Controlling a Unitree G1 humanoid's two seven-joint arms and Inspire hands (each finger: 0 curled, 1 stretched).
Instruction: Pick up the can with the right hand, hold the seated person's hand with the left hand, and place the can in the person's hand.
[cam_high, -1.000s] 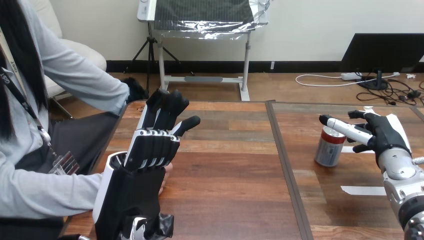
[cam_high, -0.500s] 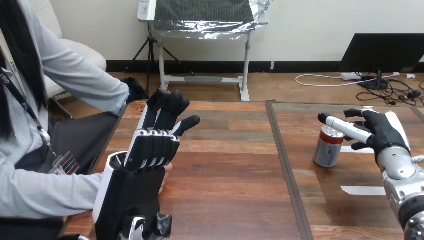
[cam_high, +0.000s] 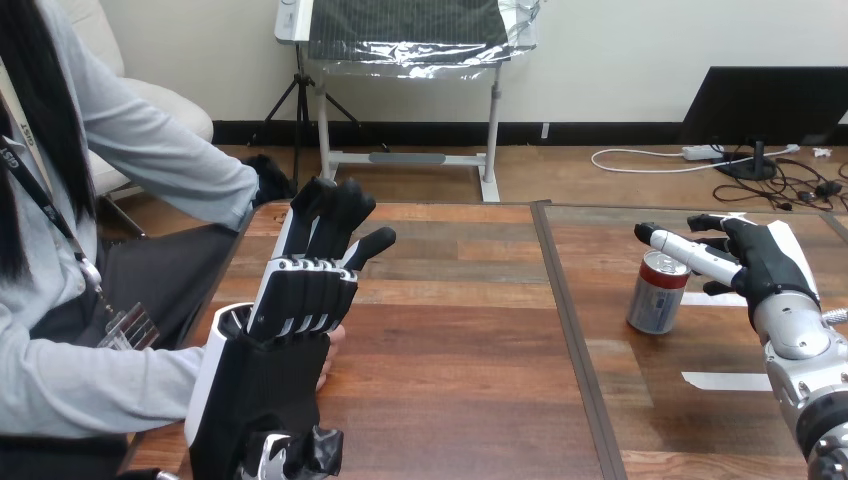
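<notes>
**Right side.** Right fingers (cam_high: 690, 253) are spread and nearly straight, closed on nothing. One pale finger reaches out over the top of the can (cam_high: 657, 300), and I cannot tell whether it touches the rim. The darker fingers fan out beside and behind the can. The right hand (cam_high: 765, 262) sits just right of the can, with the wrist coming in from the lower right. The can stands upright on the table (cam_high: 470, 330), right of the centre seam.

**Change over the last second.** The right fingertips have crept a little farther across the can top and slightly away from the robot. The can has hardly moved, if at all. I read this as the end of the reach. No grasp has been made yet, and closing the fingers round the can body looks like the next step.

**Left side.** Left fingers (cam_high: 325, 215) are straight and point away from the robot, with the thumb out to the side. The left hand (cam_high: 265, 390) has its back to the camera and is in the same place as before. The person's hand (cam_high: 333, 345) peeks out from under its palm edge. It lies under the left hand, and no curl round it is visible. Whether there is a hold cannot be judged.

**Progress.** Early in the task: the pickup is still pending and the handover has not started.
</notes>
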